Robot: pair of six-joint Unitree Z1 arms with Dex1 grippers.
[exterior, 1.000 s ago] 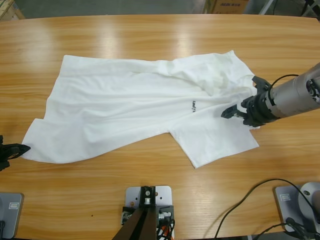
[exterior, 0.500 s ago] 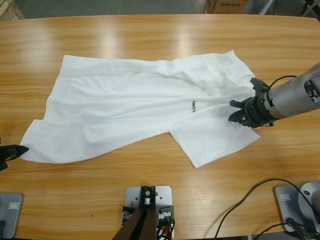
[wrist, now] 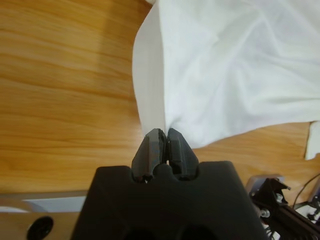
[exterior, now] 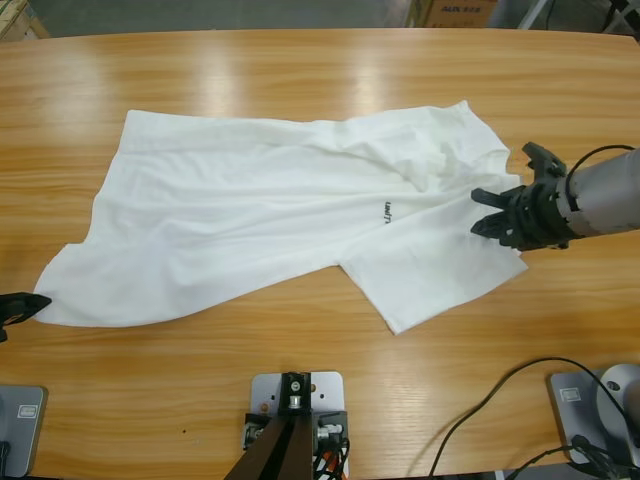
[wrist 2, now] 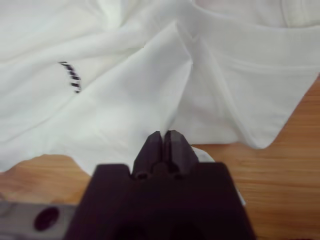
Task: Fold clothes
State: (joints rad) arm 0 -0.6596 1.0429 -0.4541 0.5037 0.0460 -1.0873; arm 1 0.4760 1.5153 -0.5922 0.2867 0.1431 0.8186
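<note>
One white T-shirt (exterior: 270, 225) lies spread and creased across the middle of the wooden table (exterior: 300, 70), its long axis running left to right. Its far edge sits well inside the table's far rim, leaving a broad strip of bare wood behind it. The near edge runs unevenly: a pointed corner reaches out at the left, and a squarish flap hangs nearest at the right of centre. Bare wood lies open along the whole near side between the cloth and the table's near edge.

Left gripper (wrist: 163, 142) sits at the left edge of the high view, jaws pressed together on the shirt's left corner; in the left wrist view the fabric fans away from the closed tips. Right gripper (wrist 2: 163, 142) comes in from the right side, jaws likewise pinched on a fold of the cloth at the right edge, with creases drawn toward the tips. A small dark logo (exterior: 386, 210) shows on the chest, right of centre and left of the right gripper (exterior: 497, 212).

Cardboard boxes (exterior: 455, 12) stand beyond the far edge, off the table. A black cable (exterior: 500, 395) loops over the near right corner, apart from the shirt.
</note>
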